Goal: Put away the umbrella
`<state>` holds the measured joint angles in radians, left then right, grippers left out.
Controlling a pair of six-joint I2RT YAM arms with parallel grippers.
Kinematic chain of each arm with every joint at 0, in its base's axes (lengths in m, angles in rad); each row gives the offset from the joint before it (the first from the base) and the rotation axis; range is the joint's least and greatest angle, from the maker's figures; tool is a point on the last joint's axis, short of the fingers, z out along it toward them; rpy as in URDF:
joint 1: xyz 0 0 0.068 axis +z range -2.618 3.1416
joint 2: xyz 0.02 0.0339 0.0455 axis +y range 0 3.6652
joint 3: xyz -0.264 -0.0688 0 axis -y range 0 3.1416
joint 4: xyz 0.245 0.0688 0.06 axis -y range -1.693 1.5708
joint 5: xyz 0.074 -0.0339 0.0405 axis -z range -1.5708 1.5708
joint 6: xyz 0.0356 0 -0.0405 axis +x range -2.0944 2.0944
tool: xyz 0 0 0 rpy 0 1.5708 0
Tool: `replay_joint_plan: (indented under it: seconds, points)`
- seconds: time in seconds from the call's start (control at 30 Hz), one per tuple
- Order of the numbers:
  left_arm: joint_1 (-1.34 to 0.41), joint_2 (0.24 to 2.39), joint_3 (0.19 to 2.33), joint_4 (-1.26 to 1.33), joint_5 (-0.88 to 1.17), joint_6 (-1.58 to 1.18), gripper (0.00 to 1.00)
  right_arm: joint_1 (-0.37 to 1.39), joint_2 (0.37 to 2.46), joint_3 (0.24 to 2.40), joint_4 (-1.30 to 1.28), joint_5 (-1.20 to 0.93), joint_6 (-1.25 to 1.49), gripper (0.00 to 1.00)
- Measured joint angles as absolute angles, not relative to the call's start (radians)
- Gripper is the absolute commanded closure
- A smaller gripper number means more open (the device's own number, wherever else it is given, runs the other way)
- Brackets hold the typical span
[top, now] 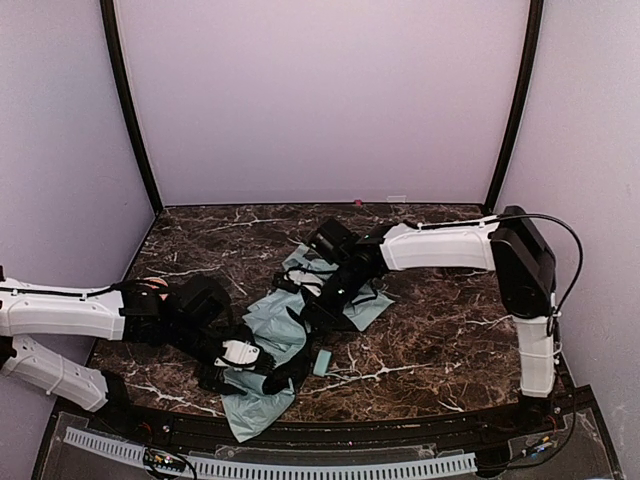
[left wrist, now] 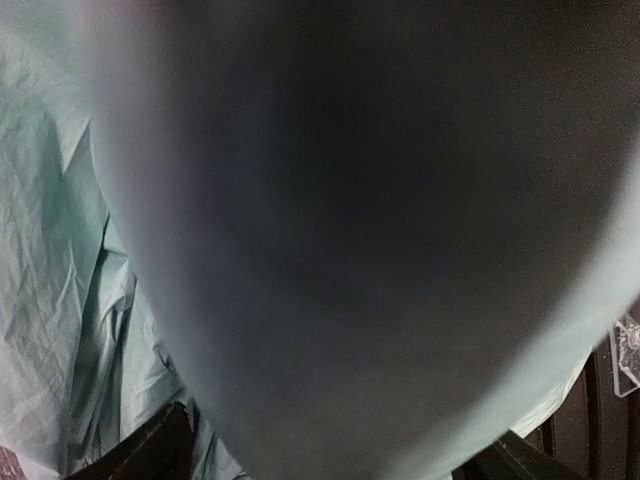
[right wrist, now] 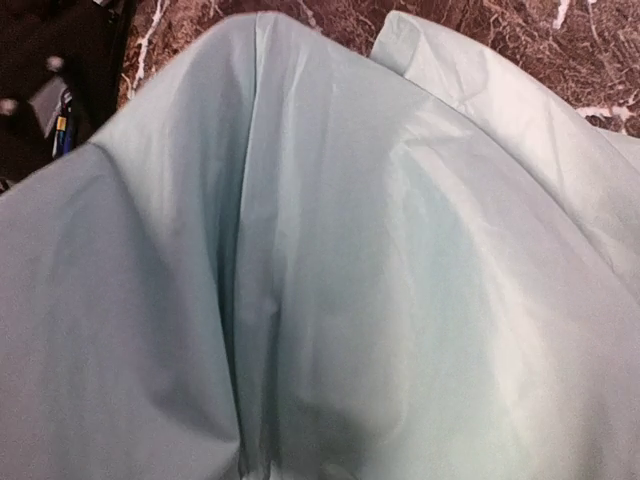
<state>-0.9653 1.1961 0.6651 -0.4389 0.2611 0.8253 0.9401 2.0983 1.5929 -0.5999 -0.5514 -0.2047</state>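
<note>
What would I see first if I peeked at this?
The crumpled mint-green umbrella, sprawled in the middle of the dark marble table. The left end effector and right end effector reach into it from opposite sides, half buried in its fabric. That fabric fills both wrist views.

My bench (top: 440, 320) is dark brown stone with thin white lines all over it. Its front edge is curved. The umbrella (top: 265, 322) lies on the bench, near the middle and a bit toward my left side. Its pale mint cloth is spread out and crumpled, with black parts showing between the folds. One end of the cloth reaches the front edge. The small mint handle (top: 322, 362) lies just beside the cloth. A tiny pink thing (top: 357, 202) sits at the far edge.
</note>
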Motion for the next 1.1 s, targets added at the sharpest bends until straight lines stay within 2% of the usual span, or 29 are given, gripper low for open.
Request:
replay_joint_plan:
  seconds: [0.13,0.33,0.43,0.57,0.6,0.63,0.9,1.1]
  points:
    - [-0.965,1.166,0.575,-0.336,0.224,0.842,0.13,0.935,1.99,1.591,-0.635,-0.559,-0.141,0.3]
    - [-0.965,1.155,0.549,-0.277,0.216,0.846,0.21,0.897,1.822,1.607,-0.611,-0.605,-0.032,0.33]
    - [-0.965,1.155,0.549,-0.282,0.227,0.849,0.42,0.868,1.829,1.618,-0.548,-0.587,0.041,0.39]
    - [-0.967,1.164,0.555,-0.274,0.256,0.831,0.87,0.853,1.941,1.679,-0.523,-0.49,0.142,0.42]
    - [-0.967,1.171,0.567,-0.28,0.267,0.82,0.96,0.852,1.987,1.703,-0.522,-0.47,0.157,0.42]
    - [-0.968,1.182,0.59,-0.293,0.28,0.809,1.0,0.852,2.033,1.721,-0.522,-0.451,0.172,0.42]
    - [-0.969,1.217,0.795,-0.319,0.384,0.691,1.0,0.856,2.22,1.727,-0.554,-0.431,0.223,0.5]
    - [-0.967,1.217,0.866,-0.237,0.381,0.55,1.0,0.918,2.296,1.765,-0.564,-0.553,0.191,0.54]
